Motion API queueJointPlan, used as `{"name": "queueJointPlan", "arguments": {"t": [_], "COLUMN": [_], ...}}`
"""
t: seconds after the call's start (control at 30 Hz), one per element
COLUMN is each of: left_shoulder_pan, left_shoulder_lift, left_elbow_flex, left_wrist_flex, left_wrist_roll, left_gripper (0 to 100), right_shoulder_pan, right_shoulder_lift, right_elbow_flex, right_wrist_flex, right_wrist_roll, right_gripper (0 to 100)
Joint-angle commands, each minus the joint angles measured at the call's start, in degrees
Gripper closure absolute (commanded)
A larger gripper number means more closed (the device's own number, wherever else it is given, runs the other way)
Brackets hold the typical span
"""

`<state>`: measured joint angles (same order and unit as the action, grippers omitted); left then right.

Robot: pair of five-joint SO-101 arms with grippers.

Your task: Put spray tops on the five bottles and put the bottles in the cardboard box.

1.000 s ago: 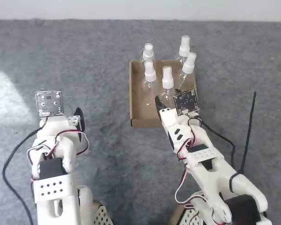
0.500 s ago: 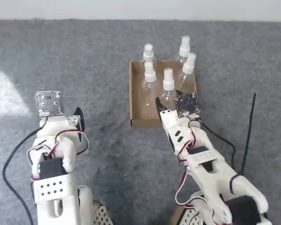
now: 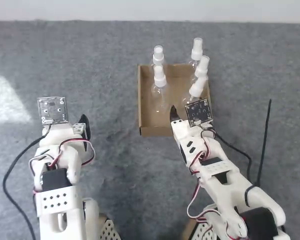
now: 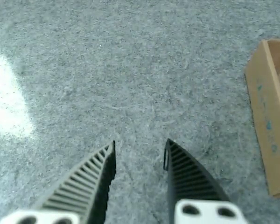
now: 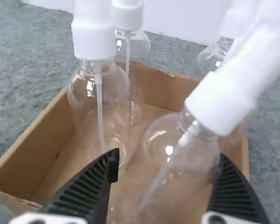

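Note:
The cardboard box [image 3: 140, 100] lies on the grey carpet ahead of my right arm. Two clear bottles with white spray tops stand inside it, one [image 3: 160, 81] at the left and one [image 3: 202, 68] at the right. A third bottle [image 3: 195, 90] leans over to the right in the box's near part. Two more bottles [image 3: 158, 54] [image 3: 196, 49] stand in the box's far part. My right gripper [image 3: 182, 108] is at the box's near wall, open, its jaws on either side of the leaning bottle [image 5: 177, 154]. My left gripper [image 4: 139, 156] hovers open over bare carpet.
From the left wrist, the box [image 4: 270, 121] sits off to one side of that gripper. A black cable [image 3: 264, 140] runs along the carpet right of the right arm. A bright patch of light [image 3: 2, 100] falls at the far left.
The bottle between my right gripper's fingers has tipped from upright to leaning right, toward the bottle at the box's right side. The left arm has not moved.

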<state>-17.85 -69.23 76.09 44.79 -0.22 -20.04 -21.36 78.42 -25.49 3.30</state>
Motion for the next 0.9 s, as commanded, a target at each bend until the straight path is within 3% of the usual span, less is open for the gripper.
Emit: {"name": "queueJointPlan", "arguments": {"t": [0.0, 0.3, 0.77, 0.87], "left_shoulder_pan": [0.00, 0.00, 0.00, 0.00], "left_shoulder_lift": [-0.79, -0.79, -0.79, -0.79], "left_elbow_flex": [-0.40, -0.40, -0.40, -0.40], "left_wrist_flex": [-1.58, -1.67, -1.67, -1.67], "left_wrist_roll": [0.62, 0.62, 0.62, 0.62], "left_gripper": [85, 85, 85, 85], "right_shoulder_pan": [0.13, 0.13, 0.48, 0.31], "right_shoulder_lift": [-0.75, -0.84, -3.12, -8.92], "right_elbow_flex": [-0.79, -1.14, -0.70, -0.70], "right_wrist_flex": [-0.75, -0.66, -0.13, 5.23], "right_wrist_roll": [0.88, 4.92, 5.36, 5.36], "right_gripper": [74.2, 74.2, 74.3, 74.4]}}
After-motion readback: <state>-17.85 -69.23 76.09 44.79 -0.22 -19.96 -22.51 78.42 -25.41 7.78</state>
